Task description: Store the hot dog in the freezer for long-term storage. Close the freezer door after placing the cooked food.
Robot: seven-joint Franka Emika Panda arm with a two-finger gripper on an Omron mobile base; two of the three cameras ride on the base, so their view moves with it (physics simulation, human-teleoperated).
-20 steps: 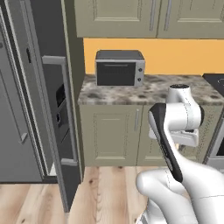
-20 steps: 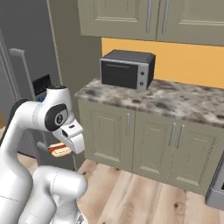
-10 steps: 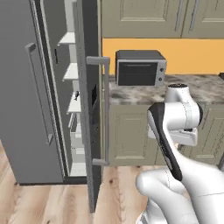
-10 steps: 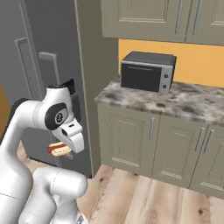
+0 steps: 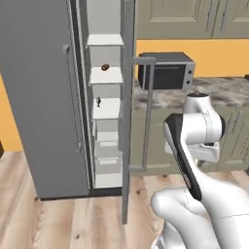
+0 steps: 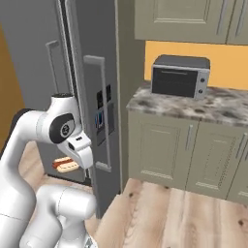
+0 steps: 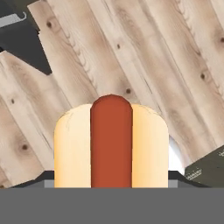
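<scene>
- The tool (image 6: 72,163) is clamped on the hot dog (image 6: 65,164), held low over the wooden floor (image 7: 144,65), near the base, right of the open freezer (image 5: 104,112).
- Judged risks: the edge-on right fridge door (image 5: 127,112) stands between arm and shelves; swinging across could clip it or its handle (image 5: 146,112), jarring the bun loose.
- In the hand view, the sausage's long axis runs straight away from the tool.

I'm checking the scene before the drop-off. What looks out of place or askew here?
Nothing stands out. The hot dog sits straight in the gripper above the wood floor, sausage centred in the bun. The freezer stands open, its shelves level, with its freezer door swung wide.
</scene>
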